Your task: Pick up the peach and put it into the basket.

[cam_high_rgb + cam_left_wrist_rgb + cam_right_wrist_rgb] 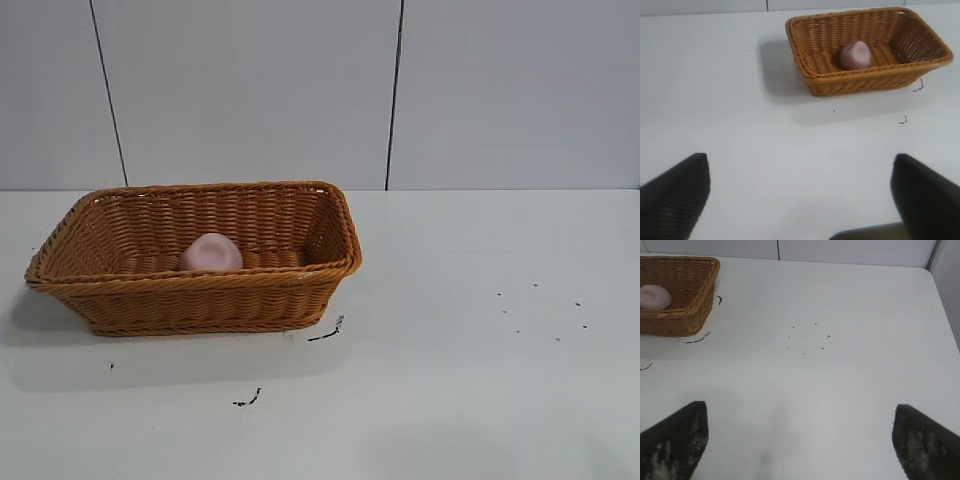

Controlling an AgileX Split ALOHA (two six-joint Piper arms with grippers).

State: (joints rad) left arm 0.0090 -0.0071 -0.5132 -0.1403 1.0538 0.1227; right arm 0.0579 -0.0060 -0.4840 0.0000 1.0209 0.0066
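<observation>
The dusty-pink peach (210, 253) lies inside the orange-brown wicker basket (200, 296) at the left of the table. It also shows as the peach (855, 55) in the basket (865, 82) in the left wrist view, and as the peach (654, 297) in the basket (690, 315) in the right wrist view. My left gripper (801, 200) stands open over bare table, well back from the basket. Over the table's right part my right gripper (800, 440) is open too, with nothing between its fingers. Neither arm shows in the exterior view.
Small black marks (326, 333) lie on the white table (470, 380) just beside the basket, and a scatter of dark specks (540, 310) sits to the right. A grey panelled wall (400, 90) stands behind the table.
</observation>
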